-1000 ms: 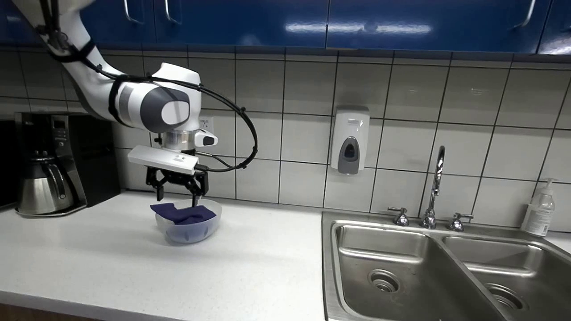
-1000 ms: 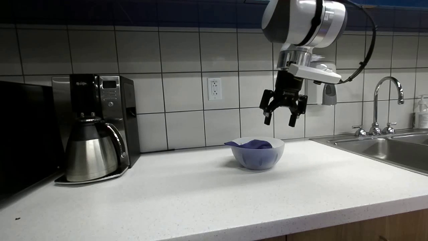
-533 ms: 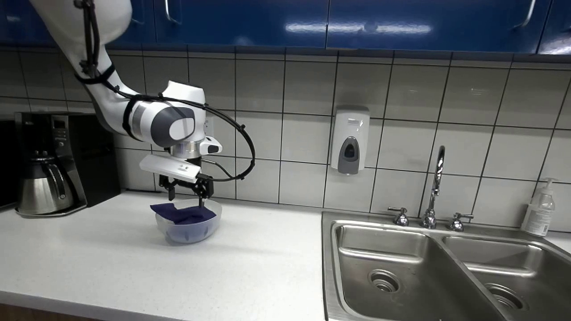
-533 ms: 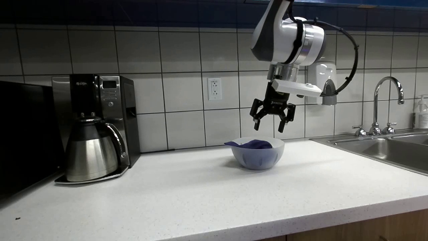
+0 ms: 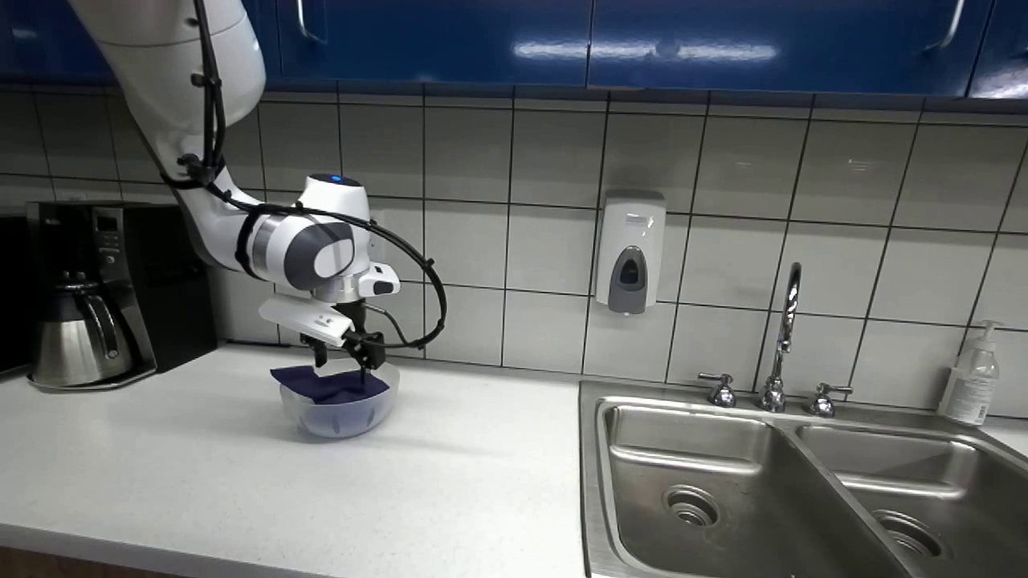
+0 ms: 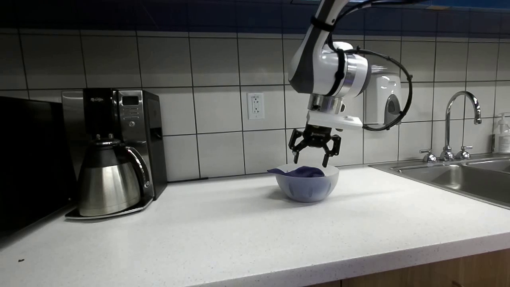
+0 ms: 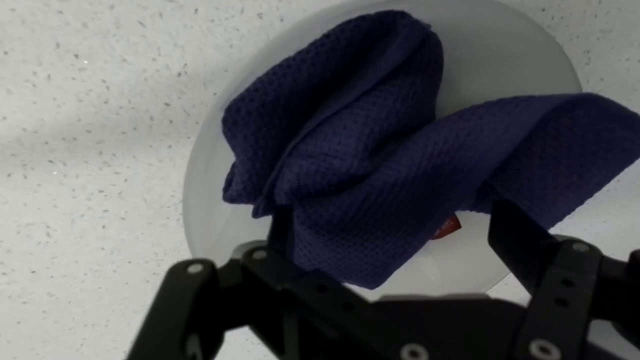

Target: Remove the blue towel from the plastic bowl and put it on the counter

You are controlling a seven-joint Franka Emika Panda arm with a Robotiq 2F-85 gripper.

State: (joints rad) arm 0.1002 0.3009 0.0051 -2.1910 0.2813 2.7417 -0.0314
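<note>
Towel [image 7: 350, 160], dimpled deep blue, lies rumpled in the bowl [image 7: 505, 60], one end overhanging, jaws spread wide

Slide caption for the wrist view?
Open hand over blue towel, one towel end jutting beyond the plastic bowl.

wrist view | red piece [image 7: 446, 227]: partly hidden | blue towel [image 7: 400, 170]: tip cropped

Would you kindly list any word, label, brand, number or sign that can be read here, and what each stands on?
No text can be read with certainty.
Coffee maker: script and panel marks, too blurred.
Gripper: pale lettering, too small.
Soap bottle: label print, too small.
Dispenser: faint mark, too small.
Red piece by the towel: lettering, too blurred.
</note>
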